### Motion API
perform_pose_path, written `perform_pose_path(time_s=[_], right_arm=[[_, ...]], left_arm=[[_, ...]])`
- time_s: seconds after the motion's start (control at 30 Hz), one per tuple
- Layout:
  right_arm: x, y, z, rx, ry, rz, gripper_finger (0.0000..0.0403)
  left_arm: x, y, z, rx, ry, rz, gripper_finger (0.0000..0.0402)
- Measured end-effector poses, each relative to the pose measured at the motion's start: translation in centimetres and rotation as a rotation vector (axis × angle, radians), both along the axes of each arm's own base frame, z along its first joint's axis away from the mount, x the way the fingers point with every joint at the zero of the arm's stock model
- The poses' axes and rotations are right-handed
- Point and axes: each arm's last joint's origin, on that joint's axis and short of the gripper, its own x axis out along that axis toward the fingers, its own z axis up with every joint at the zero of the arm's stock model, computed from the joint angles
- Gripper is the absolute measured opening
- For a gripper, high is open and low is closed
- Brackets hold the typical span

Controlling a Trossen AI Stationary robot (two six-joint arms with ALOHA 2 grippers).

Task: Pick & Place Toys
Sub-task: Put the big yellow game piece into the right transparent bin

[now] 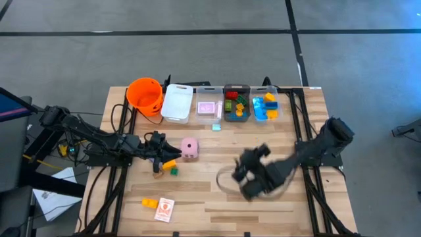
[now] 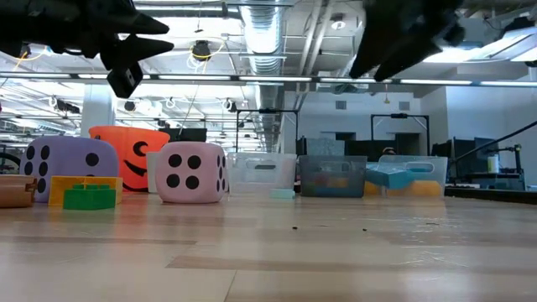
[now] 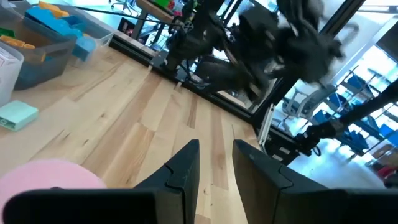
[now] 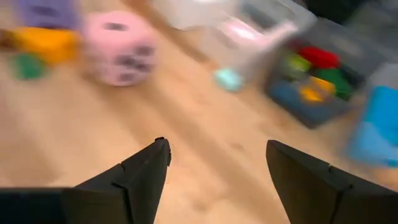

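A pink dotted die (image 1: 189,149) stands on the table left of centre, with a purple die (image 2: 67,168) beside it. A yellow brick (image 1: 169,164) and a green brick (image 1: 175,171) lie in front of them. My left gripper (image 3: 216,152) hovers level just left of the pink die (image 3: 50,177), its fingers a small gap apart with nothing between. My right gripper (image 4: 217,149) is raised over the table's middle right (image 1: 248,176), blurred, tilted down, wide open and empty. An orange brick (image 1: 150,203) and a card (image 1: 164,209) lie near the front edge.
Along the far edge stand an orange bucket (image 1: 145,95), a white bin (image 1: 176,102), a clear bin holding a pink card (image 1: 208,106), a bin of mixed bricks (image 1: 237,104) and a bin of blue and yellow bricks (image 1: 265,105). A small teal piece (image 1: 216,126) lies before them.
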Motion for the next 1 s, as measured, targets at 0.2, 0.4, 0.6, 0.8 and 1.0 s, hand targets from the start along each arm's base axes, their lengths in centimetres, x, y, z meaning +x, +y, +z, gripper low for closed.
perform_pose_path(time_s=[0.2,0.4,0.6,0.8,1.0], right_arm=[[-0.2,5.8,-3.0,-0.114,-0.186,0.120,0.0265],[3.0,8.7,-7.8,-0.209,-0.306,0.155,0.0265],[7.8,9.1,-11.4,-0.196,-0.271,0.319,0.0265],[12.1,8.3,-13.2,-0.059,-0.485,0.659,0.0265],[13.6,6.4,-14.5,0.024,-0.546,0.775,0.0265]], left_arm=[[0.0,0.0,0.8,-0.011,-0.076,-0.001,0.0090],[0.0,0.0,1.9,0.188,-0.191,0.001,0.0090],[0.1,0.0,2.5,0.425,-0.217,0.010,0.0090],[0.9,-0.1,3.5,0.697,-0.046,0.025,0.0090],[1.0,-0.2,4.8,0.803,0.185,-0.025,0.0109]])
